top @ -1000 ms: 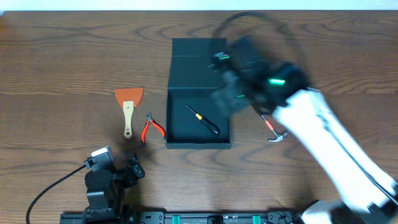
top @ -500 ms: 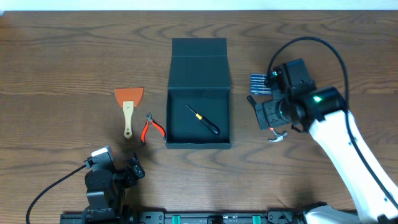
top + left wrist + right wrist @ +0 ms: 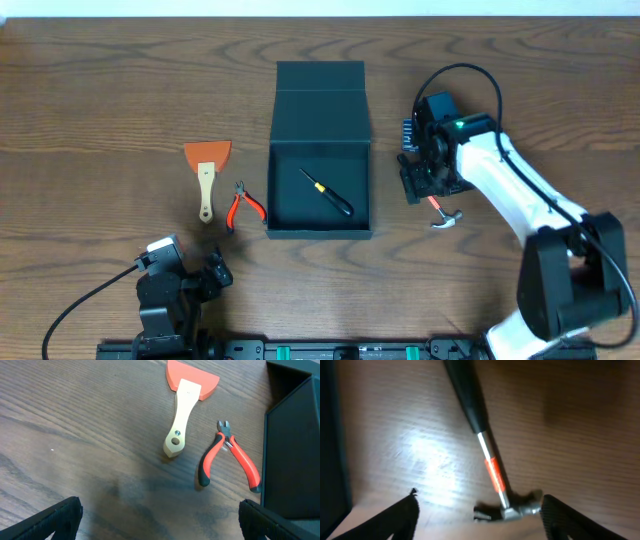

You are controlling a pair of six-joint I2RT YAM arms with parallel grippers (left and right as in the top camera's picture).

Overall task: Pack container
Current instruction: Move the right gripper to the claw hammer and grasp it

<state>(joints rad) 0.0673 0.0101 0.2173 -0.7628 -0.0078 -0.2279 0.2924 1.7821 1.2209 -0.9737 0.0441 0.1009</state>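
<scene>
The matte black container (image 3: 318,233) stands open at the table's middle, its flap lid (image 3: 320,80) laid back; a black screwdriver (image 3: 328,192) lies inside. My right gripper (image 3: 425,185) is open and empty just right of the container, low over a small hammer (image 3: 443,213). In the right wrist view the hammer (image 3: 490,467) lies between the open fingers (image 3: 480,520), with the container wall (image 3: 330,435) at the left edge. My left gripper (image 3: 215,272) is open and empty near the front left; its fingers (image 3: 160,520) are above bare wood.
An orange scraper with a wooden handle (image 3: 206,175) and red-handled pliers (image 3: 243,205) lie left of the container; both show in the left wrist view, scraper (image 3: 182,410) and pliers (image 3: 227,457). A dark-blue packet (image 3: 409,135) is mostly hidden behind the right arm.
My right arm has swung from above the container's back to its right side and come down over the hammer. The left arm and the tools have not moved.
</scene>
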